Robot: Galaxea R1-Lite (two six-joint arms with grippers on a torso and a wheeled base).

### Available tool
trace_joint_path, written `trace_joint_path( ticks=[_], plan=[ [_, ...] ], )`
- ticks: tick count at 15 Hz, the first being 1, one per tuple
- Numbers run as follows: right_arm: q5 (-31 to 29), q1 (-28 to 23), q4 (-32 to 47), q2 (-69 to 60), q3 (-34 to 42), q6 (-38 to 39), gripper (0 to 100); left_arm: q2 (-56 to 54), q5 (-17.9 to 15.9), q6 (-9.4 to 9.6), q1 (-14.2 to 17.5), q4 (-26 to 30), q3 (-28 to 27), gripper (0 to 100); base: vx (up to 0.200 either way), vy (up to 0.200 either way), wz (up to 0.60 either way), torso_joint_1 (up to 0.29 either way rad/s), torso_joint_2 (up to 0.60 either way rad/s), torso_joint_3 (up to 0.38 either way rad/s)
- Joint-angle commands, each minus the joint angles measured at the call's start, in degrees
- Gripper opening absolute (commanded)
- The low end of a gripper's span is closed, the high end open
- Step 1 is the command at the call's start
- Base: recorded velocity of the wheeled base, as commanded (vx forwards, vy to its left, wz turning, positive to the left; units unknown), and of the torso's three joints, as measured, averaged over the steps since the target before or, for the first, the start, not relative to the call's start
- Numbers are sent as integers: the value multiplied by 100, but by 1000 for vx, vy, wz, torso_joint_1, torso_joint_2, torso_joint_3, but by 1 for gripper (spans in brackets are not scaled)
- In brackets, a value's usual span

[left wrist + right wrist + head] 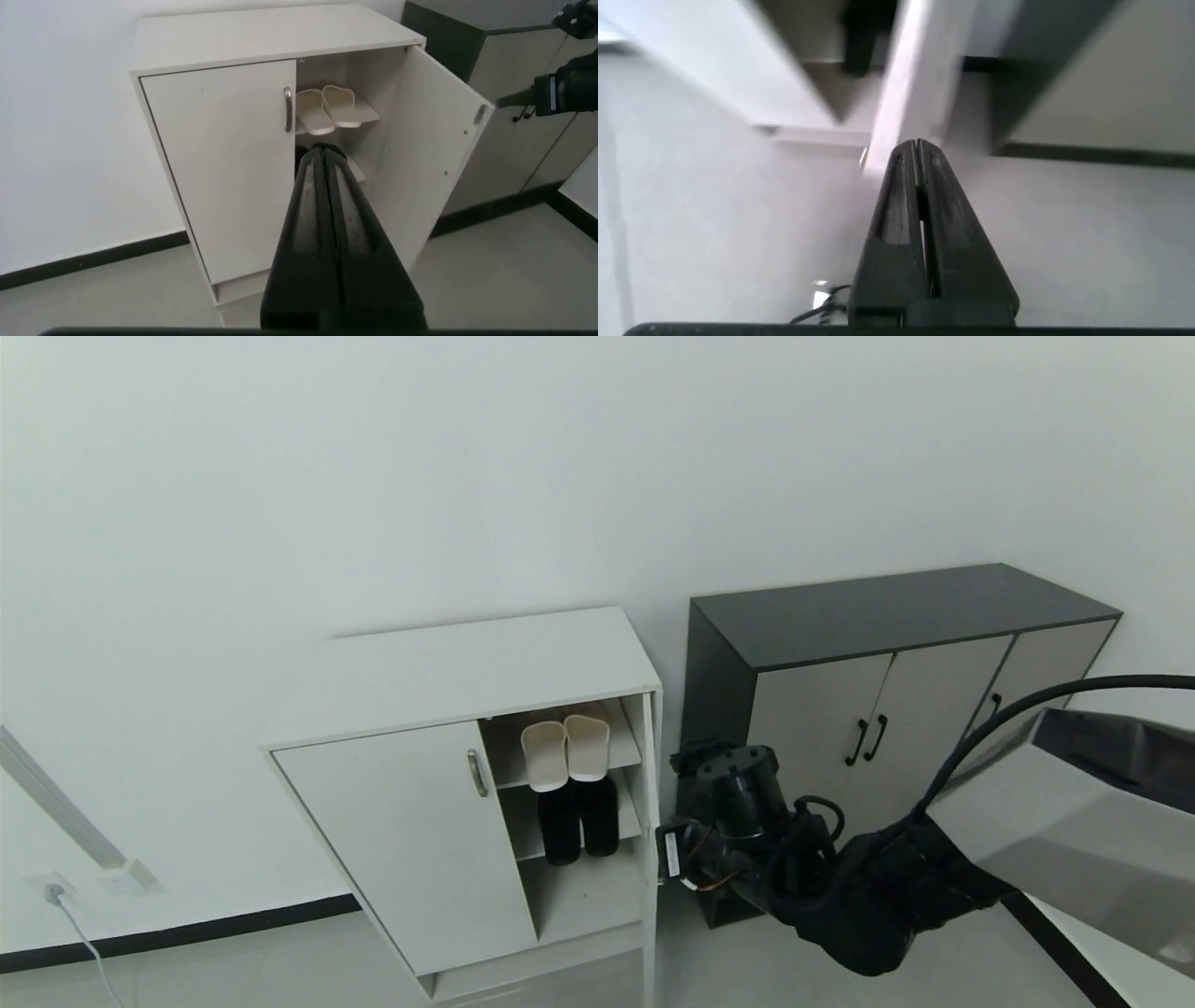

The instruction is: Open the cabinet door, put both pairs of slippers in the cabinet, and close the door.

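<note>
**Item:** white cabinet (467, 672), on the floor (280, 971) against the wall.
- Left door (411, 840) was shut, with a metal handle (477, 773) at its 3 o'clock edge.
- Right door (439, 168) was swung wide outward and showed edge-on in the head view, so the compartment behind it was open to the front.

**Contents:**
- Cream slippers (566, 753) lay side by side on the top shelf.
- Black slippers (581, 819) lay on the shelf directly below, at 6 o'clock of the cream pair.
- Both pairs sat toward the 9 o'clock side of the opening, close to the shut door's edge.
- Some shelf room showed between them and the cabinet's side wall at 3 o'clock.

**Right gripper** (918, 149):
- The fingers were together with only a thin slit between them, and held nothing.
- The tips were at the open door's free edge. Whether they touched it or stopped just short could not be told.
- The arm stood at 3 o'clock of the white cabinet, between it and the dark cabinet (896, 616).

**Left gripper** (323, 154):
- The fingers were pressed together and empty.
- It was well back from the cabinet front and pointed toward the opening.

**Surroundings:**
- The dark cabinet stood just beside the white one at 3 o'clock, with a narrow gap between them. Its doors were shut.
- A wall socket (51, 889) with a cable sat low on the wall at 9 o'clock, well apart.
</note>
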Motion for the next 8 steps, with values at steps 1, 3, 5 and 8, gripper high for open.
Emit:
trace_joint_path(
  ticks=[1,3,5,8],
  plan=[
    [186,169,-35,-407,166,87,0,7,-4,-2,6,-1,1,0,0,0,0,0,0,0],
    [371,90,-88,-908,500,-132,0,7,-4,7,6,-1,1,0,0,0,0,0,0,0],
    [379,-77,-106,-1189,702,-405,0,7,-4,7,6,-1,1,0,0,0,0,0,0,0],
    [335,-104,-114,-1286,790,-449,0,7,-4,7,6,-1,1,0,0,0,0,0,0,0]
  ],
)
